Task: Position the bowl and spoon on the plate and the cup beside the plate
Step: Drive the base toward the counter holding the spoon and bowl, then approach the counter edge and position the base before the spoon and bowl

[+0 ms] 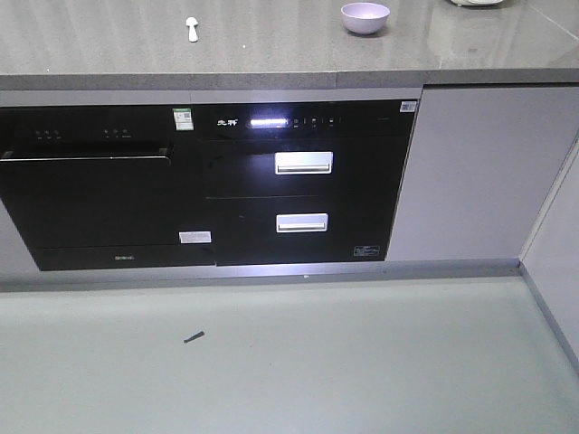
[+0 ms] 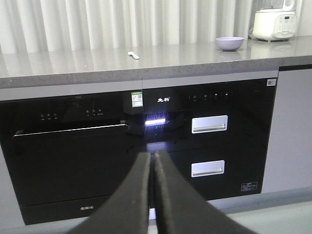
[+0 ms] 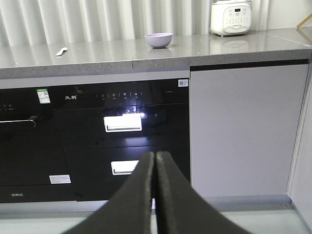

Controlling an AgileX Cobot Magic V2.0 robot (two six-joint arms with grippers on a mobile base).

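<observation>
A lavender bowl (image 1: 365, 17) (image 2: 230, 43) (image 3: 159, 40) stands upright on the grey counter (image 1: 271, 45). The pale spoon (image 1: 192, 28) (image 2: 133, 55) (image 3: 61, 50) lies on the same counter, well to the bowl's left. The plate and the cup are out of view. My left gripper (image 2: 151, 157) is shut with nothing in it, held low in front of the black appliances, far from the counter. My right gripper (image 3: 155, 155) is likewise shut and empty, in front of the drawer fronts.
Under the counter are a black oven (image 1: 90, 194) and two black drawers with silver handles (image 1: 303, 163), then a white cabinet door (image 1: 479, 172). A white rice cooker (image 3: 231, 16) sits at the counter's right. Pale floor (image 1: 271, 362) lies in front, with a small dark scrap (image 1: 194, 337).
</observation>
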